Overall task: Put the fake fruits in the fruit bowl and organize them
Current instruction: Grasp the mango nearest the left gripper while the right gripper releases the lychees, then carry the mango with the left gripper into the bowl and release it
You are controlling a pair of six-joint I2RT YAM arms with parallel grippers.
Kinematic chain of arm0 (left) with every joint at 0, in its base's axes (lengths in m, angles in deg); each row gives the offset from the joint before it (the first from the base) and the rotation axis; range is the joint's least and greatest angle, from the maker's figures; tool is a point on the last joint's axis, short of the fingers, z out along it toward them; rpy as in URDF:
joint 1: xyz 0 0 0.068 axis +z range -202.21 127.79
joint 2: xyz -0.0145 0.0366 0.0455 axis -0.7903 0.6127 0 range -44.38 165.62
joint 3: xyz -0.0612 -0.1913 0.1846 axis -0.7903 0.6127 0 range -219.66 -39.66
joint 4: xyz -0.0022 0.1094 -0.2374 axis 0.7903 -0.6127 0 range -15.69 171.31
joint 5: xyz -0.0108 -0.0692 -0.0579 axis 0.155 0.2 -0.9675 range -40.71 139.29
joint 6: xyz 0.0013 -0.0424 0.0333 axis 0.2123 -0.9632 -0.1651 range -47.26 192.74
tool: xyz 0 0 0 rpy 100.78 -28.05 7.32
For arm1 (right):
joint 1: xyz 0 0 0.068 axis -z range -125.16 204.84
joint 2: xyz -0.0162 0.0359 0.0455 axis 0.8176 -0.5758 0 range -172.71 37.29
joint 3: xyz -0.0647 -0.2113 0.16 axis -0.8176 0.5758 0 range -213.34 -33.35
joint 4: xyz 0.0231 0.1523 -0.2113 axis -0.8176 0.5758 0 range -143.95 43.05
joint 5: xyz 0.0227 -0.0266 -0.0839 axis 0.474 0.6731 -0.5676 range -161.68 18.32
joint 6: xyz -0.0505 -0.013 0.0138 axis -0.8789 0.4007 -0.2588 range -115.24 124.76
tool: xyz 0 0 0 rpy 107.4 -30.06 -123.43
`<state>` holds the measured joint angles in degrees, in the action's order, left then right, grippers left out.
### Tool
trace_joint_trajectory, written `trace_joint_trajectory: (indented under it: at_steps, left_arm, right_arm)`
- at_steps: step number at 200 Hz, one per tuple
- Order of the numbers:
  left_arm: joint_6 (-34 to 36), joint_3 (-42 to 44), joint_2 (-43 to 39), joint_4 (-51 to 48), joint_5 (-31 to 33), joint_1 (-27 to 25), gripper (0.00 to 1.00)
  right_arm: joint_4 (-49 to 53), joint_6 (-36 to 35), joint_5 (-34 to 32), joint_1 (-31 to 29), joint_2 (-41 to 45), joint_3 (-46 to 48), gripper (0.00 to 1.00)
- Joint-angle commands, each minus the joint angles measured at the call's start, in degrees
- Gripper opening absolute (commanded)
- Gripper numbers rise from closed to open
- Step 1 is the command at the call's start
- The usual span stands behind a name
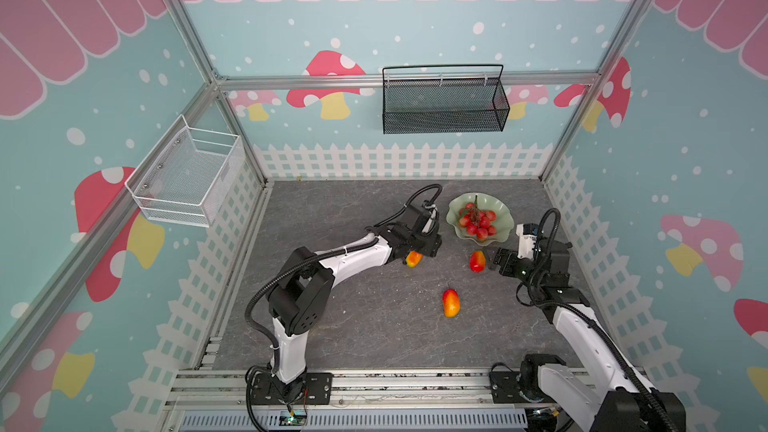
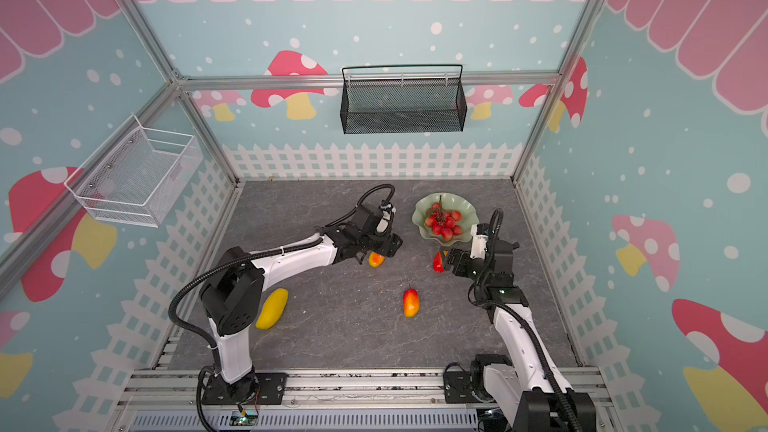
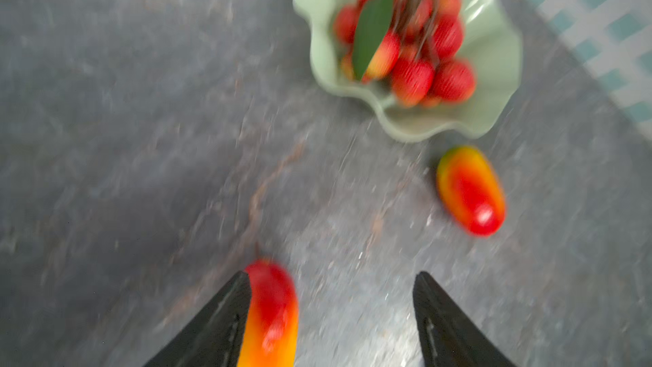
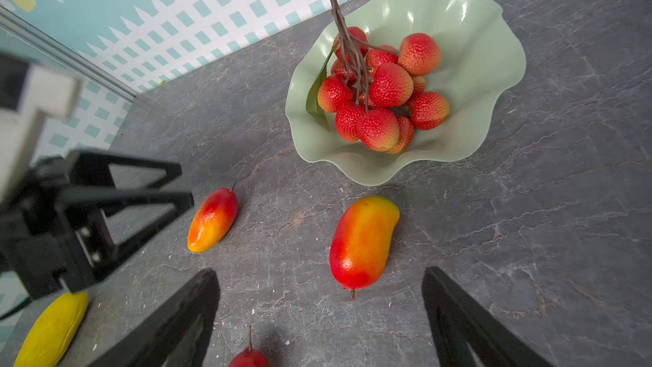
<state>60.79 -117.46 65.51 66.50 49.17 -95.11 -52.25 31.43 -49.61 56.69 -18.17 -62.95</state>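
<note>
— Starting at the near edge: what lies loose on the counter (image 1: 353,338)?

— A yellow curved fruit (image 2: 272,308) at 8 o'clock, partly hidden by the left arm. One mango (image 1: 451,302) lies alone at about 4 o'clock of centre. Nothing touches either.

— And mid-counter?

— The left fingers (image 3: 218,323) stand apart, low over a second mango (image 3: 273,312). It lies below them, off towards one finger's side and touching neither. The right fingers (image 4: 183,315) are spread wide too and hold nothing. A third mango (image 4: 363,241) lies just ahead between them, at 6 o'clock of the fruit bowl (image 1: 503,211).

— The bowl itself?

— Between 1 and 2 o'clock on the counter. It carries only the red berry cluster (image 1: 477,220), which fills its middle.

— So how should the left pick go?

— I'd shift sideways until the mango is centred, then go down and close across its narrow waist. The skin looks glossy, so an off-centre pinch would likely squirt it out. Then lift clear of the wavy rim and lay it in the bare part at the bowl's 3 o'clock, long side along the wall. The arms are near each other, so I'd send one to the bowl at a time.
</note>
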Motion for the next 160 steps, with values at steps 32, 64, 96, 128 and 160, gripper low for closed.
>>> trace_joint_trajectory:
  at_steps: [32,64,96,128,160]
  left_arm:
    - [4.71,4.48,-0.85,0.57,6.58,-0.35,0.8]
    - [3.9,2.78,3.06,0.13,4.96,-0.36,0.79]
    - [3.94,1.45,5.27,0.2,4.35,-0.35,0.78]
    - [3.59,0.54,6.28,0.1,6.72,-0.35,0.71]
    - [4.25,0.69,6.03,1.23,8.44,-0.26,0.54]
  right_arm:
    - [-1.69,0.04,3.65,0.26,-1.49,0.37,0.92]
    - [0.21,-0.98,2.07,0.26,0.51,0.45,0.92]
    - [0.55,-1.36,1.74,0.26,0.5,-0.02,0.92]
    - [0.52,-1.79,1.62,0.26,-0.74,-0.32,0.92]
    - [0.33,-1.72,0.92,0.58,-2.04,0.41,0.92]
